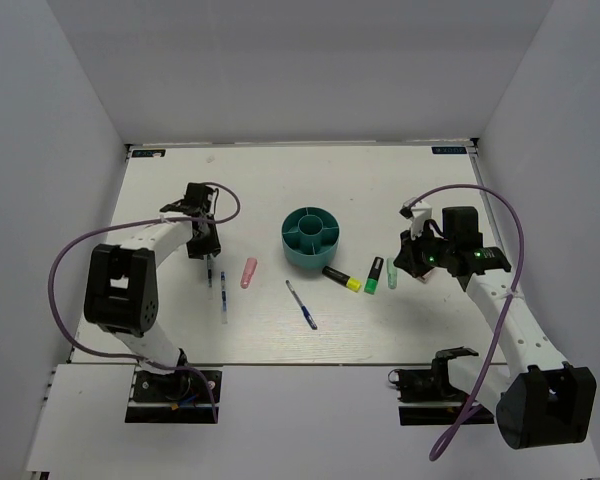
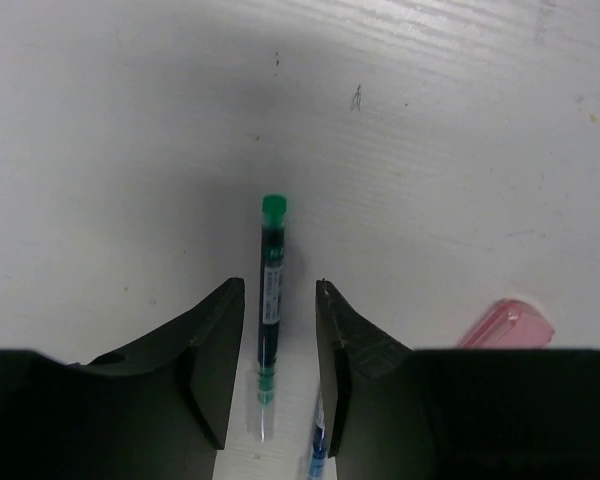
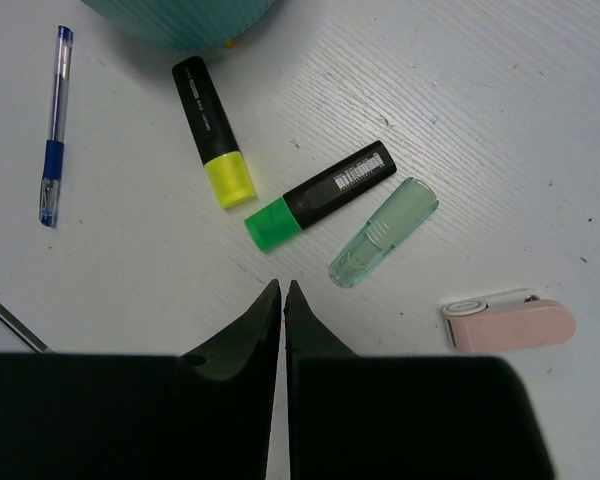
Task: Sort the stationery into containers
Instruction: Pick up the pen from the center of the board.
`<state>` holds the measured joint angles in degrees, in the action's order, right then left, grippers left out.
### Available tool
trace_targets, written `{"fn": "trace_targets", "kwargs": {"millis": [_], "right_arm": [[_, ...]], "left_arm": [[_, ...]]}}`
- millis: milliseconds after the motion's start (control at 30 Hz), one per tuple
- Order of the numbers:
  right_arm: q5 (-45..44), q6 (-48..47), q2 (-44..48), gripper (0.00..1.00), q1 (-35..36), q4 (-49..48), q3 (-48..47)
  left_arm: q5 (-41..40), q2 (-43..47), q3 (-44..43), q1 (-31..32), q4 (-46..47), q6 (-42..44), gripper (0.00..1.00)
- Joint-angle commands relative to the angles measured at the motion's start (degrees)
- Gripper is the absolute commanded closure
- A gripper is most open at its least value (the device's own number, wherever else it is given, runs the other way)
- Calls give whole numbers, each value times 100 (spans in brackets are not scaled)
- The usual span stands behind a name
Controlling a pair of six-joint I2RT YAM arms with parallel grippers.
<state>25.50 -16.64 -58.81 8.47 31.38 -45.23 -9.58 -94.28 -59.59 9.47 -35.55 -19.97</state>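
The round teal organizer (image 1: 311,238) stands mid-table; its edge shows in the right wrist view (image 3: 180,20). My left gripper (image 1: 206,248) (image 2: 278,287) is open, with its jaws on either side of a thin dark pen with a green end (image 2: 270,300) that lies on the table. A thin blue pen (image 1: 223,297) (image 2: 318,452) lies just beside it, and a pink marker (image 1: 249,272) (image 2: 508,325) to the right. My right gripper (image 1: 410,258) (image 3: 282,285) is shut and empty, just short of the black marker with a green cap (image 3: 320,195), the pale green marker (image 3: 383,232) and the black marker with a yellow cap (image 3: 212,145).
A second blue pen (image 1: 301,304) (image 3: 53,125) lies in front of the organizer. A squat pink item with a white end (image 3: 510,322) lies right of my right gripper. White walls enclose the table (image 1: 280,180) at the back and on both sides.
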Motion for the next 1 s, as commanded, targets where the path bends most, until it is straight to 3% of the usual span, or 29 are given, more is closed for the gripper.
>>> {"fn": "trace_targets", "kwargs": {"millis": [0, 367, 567, 767, 867, 933, 967], "right_arm": [[-79, 82, 80, 93, 41, -140, -82], [-221, 91, 53, 93, 23, -105, -82], [-238, 126, 115, 93, 6, -96, -82], [-229, 153, 185, 93, 6, -88, -47], [-238, 144, 212, 93, 6, -105, -12], [-212, 153, 256, 85, -12, -106, -3], [-194, 135, 256, 63, 23, -97, -3]], "left_arm": [[88, -126, -307, -51, 66, 98, 54], [-9, -618, -105, -60, 356, 45, 54], [149, -758, 70, -112, 452, -42, 69], [185, -811, 176, -174, 400, -60, 95], [176, -566, 106, -174, 225, -43, 100], [246, -286, 10, -174, 180, -69, 100], [255, -58, -78, -157, 84, -69, 100]]}}
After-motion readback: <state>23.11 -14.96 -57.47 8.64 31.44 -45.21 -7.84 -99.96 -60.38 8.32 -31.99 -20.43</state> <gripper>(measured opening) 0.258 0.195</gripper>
